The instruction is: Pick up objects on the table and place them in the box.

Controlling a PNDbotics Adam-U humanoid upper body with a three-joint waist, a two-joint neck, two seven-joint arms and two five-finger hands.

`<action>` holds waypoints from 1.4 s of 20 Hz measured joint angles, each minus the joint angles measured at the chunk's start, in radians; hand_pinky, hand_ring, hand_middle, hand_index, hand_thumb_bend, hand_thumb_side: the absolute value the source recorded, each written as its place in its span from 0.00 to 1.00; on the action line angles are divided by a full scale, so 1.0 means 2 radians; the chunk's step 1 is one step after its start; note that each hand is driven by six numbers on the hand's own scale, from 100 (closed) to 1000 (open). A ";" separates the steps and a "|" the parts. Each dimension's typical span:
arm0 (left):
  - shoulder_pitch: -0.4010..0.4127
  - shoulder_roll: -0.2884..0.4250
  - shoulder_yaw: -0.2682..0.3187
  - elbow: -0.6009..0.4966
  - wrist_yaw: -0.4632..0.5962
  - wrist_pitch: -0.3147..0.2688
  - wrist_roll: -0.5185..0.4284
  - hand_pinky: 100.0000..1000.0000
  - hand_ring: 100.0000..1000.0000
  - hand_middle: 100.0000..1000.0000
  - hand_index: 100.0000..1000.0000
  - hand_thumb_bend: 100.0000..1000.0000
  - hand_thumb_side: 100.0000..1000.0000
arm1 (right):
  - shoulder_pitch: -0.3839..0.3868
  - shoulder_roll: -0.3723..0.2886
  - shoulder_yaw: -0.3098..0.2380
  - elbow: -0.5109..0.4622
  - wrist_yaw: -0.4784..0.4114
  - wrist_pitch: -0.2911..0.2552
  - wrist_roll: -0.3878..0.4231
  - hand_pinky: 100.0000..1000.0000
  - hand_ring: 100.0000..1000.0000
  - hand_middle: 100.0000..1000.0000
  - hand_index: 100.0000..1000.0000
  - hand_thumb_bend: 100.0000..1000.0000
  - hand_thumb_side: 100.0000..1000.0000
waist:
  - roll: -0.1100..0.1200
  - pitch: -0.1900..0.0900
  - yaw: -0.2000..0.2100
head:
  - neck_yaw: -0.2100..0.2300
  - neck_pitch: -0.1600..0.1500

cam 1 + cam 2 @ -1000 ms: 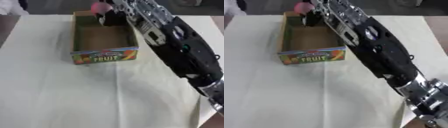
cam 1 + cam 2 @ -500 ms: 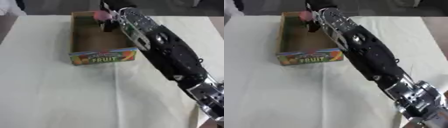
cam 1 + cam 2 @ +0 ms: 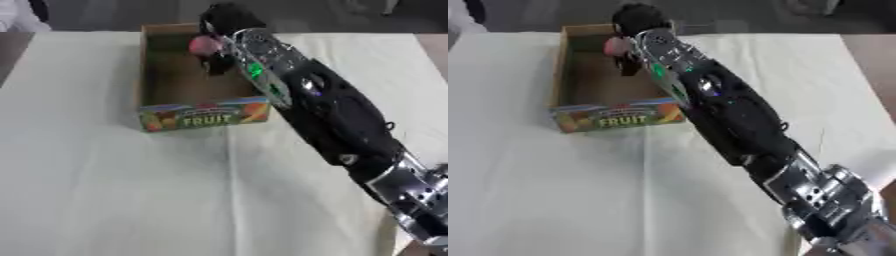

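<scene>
The counter (image 3: 114, 190), under a pale cloth, shows nothing loose on its left or near stretch, so as far as these views reach there seems to be little or nothing left there to collect; whatever lies beyond the frame cannot be judged. Left of centre sits the box (image 3: 156, 75), an open cardboard tray with "FRUIT" printed on its near wall, and its brown floor looks bare in the part that shows. Over the middle of the box's far side hangs a small pink thing (image 3: 205, 45), rounded, too indistinct to name further. The right hand (image 3: 226, 22) is curled over it, dark fingers wrapped about its top and side, so the pink thing appears grasped and held above the inside of the box, not resting on the floor. The right arm runs from there down to the lower right corner. My reading is that the carry is done and only the release remains for this item: lower a little, let go, draw back. The left hand does not show in either view.
</scene>
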 measured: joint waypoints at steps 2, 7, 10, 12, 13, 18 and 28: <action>0.000 0.000 0.000 0.000 0.001 0.000 0.000 0.66 0.62 0.58 0.77 0.00 0.67 | 0.000 0.003 -0.002 0.008 0.000 -0.005 0.003 0.74 0.76 0.51 0.68 0.17 0.11 | 0.000 0.001 0.000 | 0.000 -0.001; 0.000 -0.002 0.000 0.000 0.001 0.000 0.000 0.66 0.62 0.58 0.77 0.00 0.67 | 0.000 0.005 -0.005 0.020 -0.006 -0.015 0.016 0.76 0.82 0.66 0.77 0.28 0.12 | 0.000 0.002 0.000 | 0.000 -0.001; 0.000 -0.004 0.000 0.000 0.001 0.000 0.000 0.66 0.62 0.58 0.77 0.00 0.67 | 0.000 0.005 -0.005 0.022 -0.006 -0.018 0.023 0.76 0.83 0.71 0.79 0.34 0.15 | 0.000 0.002 0.000 | 0.000 -0.001; 0.000 -0.004 0.000 0.000 0.001 0.000 0.000 0.66 0.62 0.58 0.77 0.00 0.67 | 0.001 0.005 -0.005 0.023 -0.006 -0.018 0.025 0.77 0.85 0.75 0.82 0.37 0.15 | 0.000 0.002 0.000 | 0.000 -0.001; 0.000 -0.004 0.000 0.000 0.001 0.000 0.000 0.66 0.62 0.58 0.77 0.00 0.67 | 0.001 0.005 -0.006 0.024 -0.006 -0.017 0.026 0.78 0.86 0.76 0.83 0.37 0.19 | 0.000 0.002 0.000 | 0.000 -0.001; 0.000 -0.004 0.000 0.000 0.001 0.000 0.000 0.66 0.62 0.58 0.77 0.00 0.67 | 0.002 0.005 -0.008 0.025 -0.003 -0.018 0.036 0.79 0.87 0.77 0.85 0.38 0.25 | 0.000 0.002 0.000 | 0.000 -0.001; 0.000 -0.004 0.000 0.000 0.002 0.000 0.000 0.65 0.62 0.58 0.77 0.00 0.67 | 0.003 0.004 -0.011 0.019 0.004 -0.016 0.052 0.78 0.85 0.75 0.85 0.37 0.18 | 0.001 -0.001 -0.001 | 0.000 -0.001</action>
